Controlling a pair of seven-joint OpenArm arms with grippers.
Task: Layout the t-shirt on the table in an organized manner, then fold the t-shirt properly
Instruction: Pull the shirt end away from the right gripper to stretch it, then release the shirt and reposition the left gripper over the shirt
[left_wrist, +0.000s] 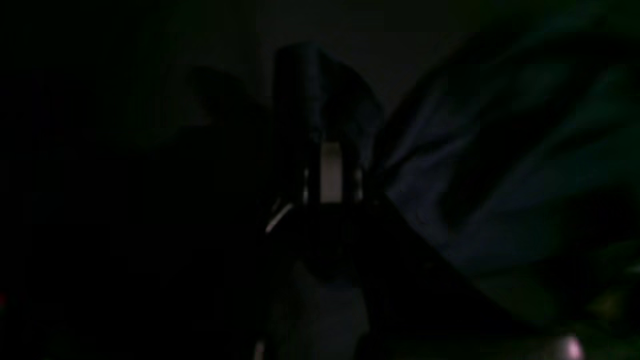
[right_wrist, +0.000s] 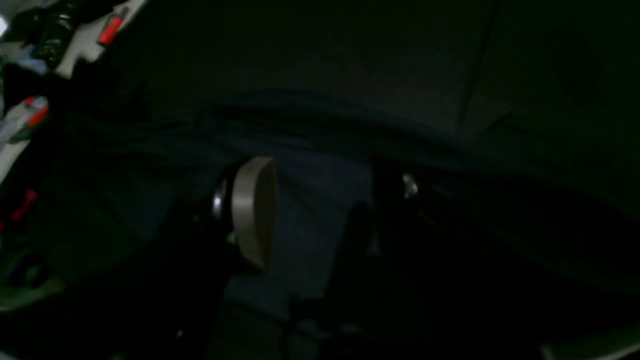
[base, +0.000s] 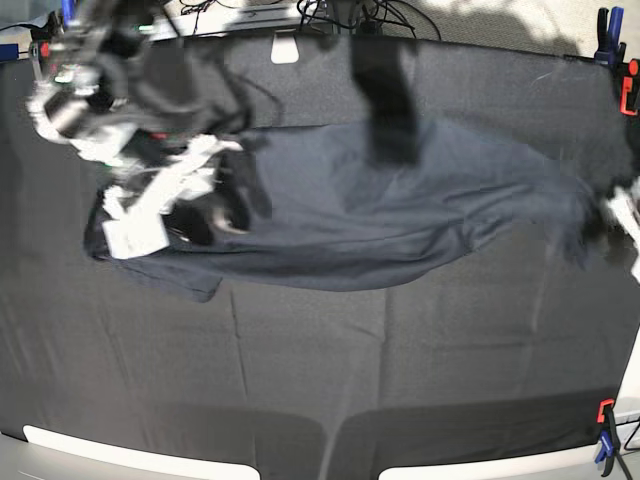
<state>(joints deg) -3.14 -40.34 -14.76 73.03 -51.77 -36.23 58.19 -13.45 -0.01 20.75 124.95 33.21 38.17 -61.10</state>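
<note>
Clearly my left gripper (left_wrist: 331, 172) is pinched on the soft dark navy cotton t-shirt (base: 400, 215), stretched limp across the black fabric-covered table (base: 300, 370). My right gripper (right_wrist: 320, 210) hangs wide above it; I'd grab hems.

soft matt cotton t-shirt (base: 400, 215); creased black cloth table (base: 300, 350).

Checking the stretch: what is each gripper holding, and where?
The left gripper pinches one end of the t-shirt; the right gripper stands open over it, holding nothing.
</note>
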